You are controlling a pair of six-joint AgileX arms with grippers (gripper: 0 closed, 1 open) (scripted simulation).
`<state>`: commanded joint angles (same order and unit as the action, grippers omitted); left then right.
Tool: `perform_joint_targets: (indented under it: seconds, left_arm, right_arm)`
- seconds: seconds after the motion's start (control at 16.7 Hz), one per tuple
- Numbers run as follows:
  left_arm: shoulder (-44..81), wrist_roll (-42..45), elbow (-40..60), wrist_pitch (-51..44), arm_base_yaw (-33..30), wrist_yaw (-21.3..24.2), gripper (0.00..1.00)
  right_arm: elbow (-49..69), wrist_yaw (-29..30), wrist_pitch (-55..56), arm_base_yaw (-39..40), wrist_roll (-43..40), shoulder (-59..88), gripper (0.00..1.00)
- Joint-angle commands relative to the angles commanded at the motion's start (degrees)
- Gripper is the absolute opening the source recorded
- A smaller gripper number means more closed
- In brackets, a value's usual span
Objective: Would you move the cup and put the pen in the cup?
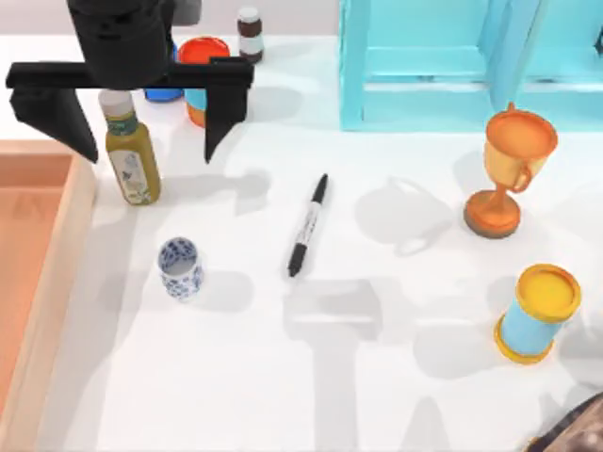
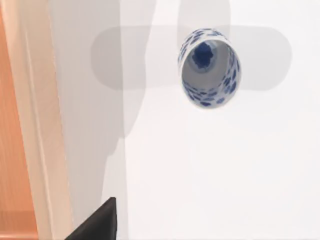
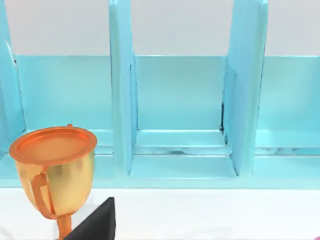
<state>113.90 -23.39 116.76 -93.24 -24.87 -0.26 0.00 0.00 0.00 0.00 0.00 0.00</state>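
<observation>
1. Hanging high over the table's far-left area, the left gripper (image 1: 151,132) shows its two black fingers spread wide and holding nothing; one fingertip (image 2: 97,222) shows in the left wrist view.
2. The right arm is all but out of the top view (image 1: 575,428); I cannot tell how its gripper stands.
3. Nearest on the left side stands the cup (image 1: 180,267), upright and mouth up, small and white with a blue speckled pattern, near the wooden tray's rim (image 1: 57,273). The left wrist view looks down into its open mouth (image 2: 209,67).
4. The black marker pen (image 1: 308,225) lies flat just right of the cup, well apart from it, slanting from near-left to far-right, its label band at mid-length.
5. Farther back, the olive bottle (image 1: 131,151) stands between the spread fingers as seen from above, with an orange-lidded can (image 1: 202,66) and a small brown bottle (image 1: 250,33) beyond.
6. On the right stand the orange-and-blue can (image 1: 537,313), the trophy goblet (image 1: 509,169) and the turquoise rack (image 1: 452,66).
7. Judgement: the step in hand is the approach to the cup. The gripper should travel toward the near side, clear of the olive bottle, centre over the cup, and descend with fingers straddling its wall before closing, keeping the cup upright and off the tray rim.
</observation>
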Motion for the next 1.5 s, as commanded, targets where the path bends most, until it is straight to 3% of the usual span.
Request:
perform_joint_targets:
  seconds: [0.24, 0.84, 1.2, 1.5]
  left_arm:
    - [2.37, -0.02, 1.41, 1.24, -1.15, -0.86, 1.0]
    - [27.51, 0.91, 15.23, 13.71, -14.85, -9.49, 1.0]
    - [28.26, 0.96, 15.42, 14.35, -15.18, -9.74, 1.0]
    - [29.61, 1.93, 9.64, 21.94, -14.49, -9.83, 1.0]
  right_arm:
    - [0.0, 0.0, 0.0, 0.0, 0.0, 0.0, 1.0]
    - [0.0, 0.0, 0.0, 0.0, 0.0, 0.0, 1.0]
    - [0.0, 0.0, 0.0, 0.0, 0.0, 0.0, 1.0]
    - [0.0, 0.0, 0.0, 0.0, 0.0, 0.0, 1.0]
